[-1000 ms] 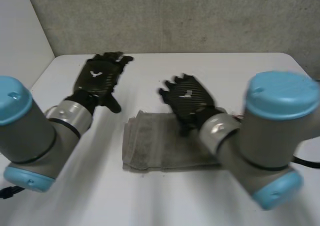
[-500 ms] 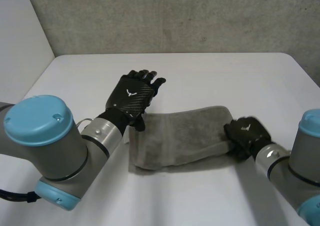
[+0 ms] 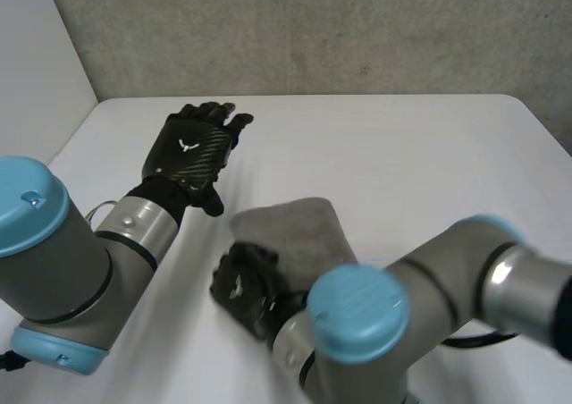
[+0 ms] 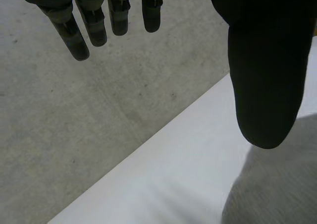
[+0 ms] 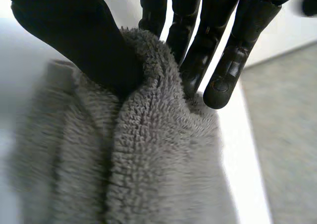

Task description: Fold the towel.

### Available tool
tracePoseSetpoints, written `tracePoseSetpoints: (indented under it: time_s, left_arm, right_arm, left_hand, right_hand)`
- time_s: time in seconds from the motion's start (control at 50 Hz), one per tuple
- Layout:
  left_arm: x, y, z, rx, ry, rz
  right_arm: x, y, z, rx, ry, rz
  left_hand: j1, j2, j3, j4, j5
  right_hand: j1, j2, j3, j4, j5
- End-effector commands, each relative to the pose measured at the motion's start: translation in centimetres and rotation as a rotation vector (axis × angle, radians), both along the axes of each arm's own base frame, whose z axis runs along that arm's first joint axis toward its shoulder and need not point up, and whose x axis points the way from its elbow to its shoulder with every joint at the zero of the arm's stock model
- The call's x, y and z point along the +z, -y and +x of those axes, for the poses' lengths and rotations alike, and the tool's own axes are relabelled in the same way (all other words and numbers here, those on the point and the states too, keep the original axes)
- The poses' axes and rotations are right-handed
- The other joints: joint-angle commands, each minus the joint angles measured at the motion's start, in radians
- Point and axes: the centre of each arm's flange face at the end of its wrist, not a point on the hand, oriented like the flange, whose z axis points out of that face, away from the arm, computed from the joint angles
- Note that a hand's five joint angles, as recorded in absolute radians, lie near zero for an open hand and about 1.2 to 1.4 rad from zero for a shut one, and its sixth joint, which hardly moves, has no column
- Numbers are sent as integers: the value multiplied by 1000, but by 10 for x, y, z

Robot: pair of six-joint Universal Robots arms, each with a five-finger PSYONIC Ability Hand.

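- Towel of grey terry cloth [image 3: 299,225] lies bunched at the centre of the frame on the white bench [image 3: 402,145].
- Right hand [image 3: 241,283], lower centre, pinches a raised fold at the towel's edge between its thumb and fingers [image 5: 230,60].
- Left hand [image 3: 189,149], upper left, keeps its fingers [image 4: 69,35] straight and holds nothing, with its thumb near the towel's corner.

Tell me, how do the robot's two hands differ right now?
The left hand has straight fingers and holds nothing; the right hand pinches the towel between thumb and fingers. The left hand is over the bare table beside the towel; the right hand is at the towel's near edge. Both are black.
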Motion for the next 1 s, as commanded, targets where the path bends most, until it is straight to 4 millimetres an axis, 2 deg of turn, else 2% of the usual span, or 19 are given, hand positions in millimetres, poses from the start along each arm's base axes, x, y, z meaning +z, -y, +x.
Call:
tracePoseSetpoints:
  time_s: [0.02, 0.04, 0.08, 0.1, 0.14, 0.2, 0.24, 0.26, 0.36, 0.42, 0.5, 0.54, 0.68, 0.76, 0.8, 0.82, 0.86, 0.92, 1.0]
  left_arm:
    - [1, 2, 2, 6, -17, 7]
    - [4, 3, 1, 7, -28, 3]
    - [6, 5, 1, 10, -46, 5]
    - [10, 6, 0, 8, -68, 7]
    - [15, 6, -3, 0, -96, 3]
    - [23, 9, -6, -1, -134, 15]
    - [24, 10, -7, 2, -145, 31]
    - [27, 11, -9, 0, -160, 45]
    - [26, 5, -26, -34, -195, 119]
    - [22, 2, -32, -2, -226, 188]
    - [14, 4, -35, 57, -242, 258]
    - [4, -3, -41, 73, -224, 324]
    - [-20, -18, -47, 78, -154, 395]
    - [-34, -20, -44, 108, -121, 418]
    - [-52, -20, -42, 134, -88, 441]
    - [-52, -20, -42, 135, -87, 441]
    - [-70, -20, -41, 150, -56, 470]
    - [-83, -21, -40, 157, -31, 495]
    - [-89, -21, -40, 160, -21, 504]
  right_arm:
    - [12, -3, -5, -22, 38, 26]
    - [12, -3, -5, -23, 38, 26]
    - [42, 20, -18, -114, 153, 72]
    - [42, 21, -18, -115, 154, 73]
    - [61, 47, -38, -232, 270, 173]
    - [70, 55, -47, -278, 328, 223]
    - [87, 65, -62, -346, 433, 319]
    - [87, 65, -62, -347, 434, 319]
    - [90, 92, -97, -486, 478, 568]
    - [89, 96, -103, -502, 480, 632]
    - [95, 114, -112, -523, 519, 747]
    - [94, 119, -112, -525, 533, 781]
    - [64, 147, -101, -548, 492, 873]
    - [53, 151, -93, -536, 462, 885]
    - [49, 154, -91, -531, 449, 875]
    - [44, 156, -89, -527, 433, 860]
    - [39, 158, -88, -527, 413, 844]
    - [31, 158, -84, -511, 365, 803]
    - [23, 154, -79, -483, 293, 731]
  left_hand:
    - [5, 14, 12, 12, -22]
    - [10, 20, 18, 18, -17]
    - [19, 28, 27, 27, -8]
    - [34, 43, 41, 41, 7]
    - [34, 43, 41, 41, 7]
    - [31, 40, 38, 38, 4]
    - [28, 37, 35, 35, 1]
    - [28, 37, 35, 35, 1]
    - [31, 40, 38, 38, 4]
    - [28, 37, 35, 35, 1]
    - [19, 29, 27, 27, -8]
    - [8, 17, 15, 15, -19]
    - [2, 11, 9, 9, -25]
    - [2, 11, 9, 9, -25]
    - [1, 10, 8, 8, -26]
    - [1, 10, 8, 8, -26]
    - [1, 10, 8, 8, -26]
    - [1, 10, 8, 8, -26]
    - [1, 10, 8, 8, -26]
  right_hand:
    - [-711, -945, -959, -963, -931]
    - [-714, -948, -962, -967, -934]
    - [-765, -999, -1013, -1018, -986]
    - [-765, -999, -1013, -1018, -986]
    - [-765, -999, -1013, -1018, -986]
    - [-765, -999, -1013, -1018, -986]
    - [-765, -999, -1013, -1018, -986]
    - [-765, -999, -1013, -1018, -986]
    - [-765, -999, -1013, -1018, -986]
    - [-765, -999, -1013, -1018, -986]
    - [-765, -999, -1013, -1018, -986]
    - [-765, -999, -1013, -1018, -986]
    - [-765, -999, -1013, -1018, -986]
    - [-765, -999, -1013, -1018, -986]
    - [-765, -999, -1013, -1018, -986]
    - [-765, -999, -1013, -1018, -986]
    - [-765, -999, -1013, -1018, -986]
    - [-765, -999, -1013, -1018, -986]
    - [-765, -999, -1013, -1018, -986]
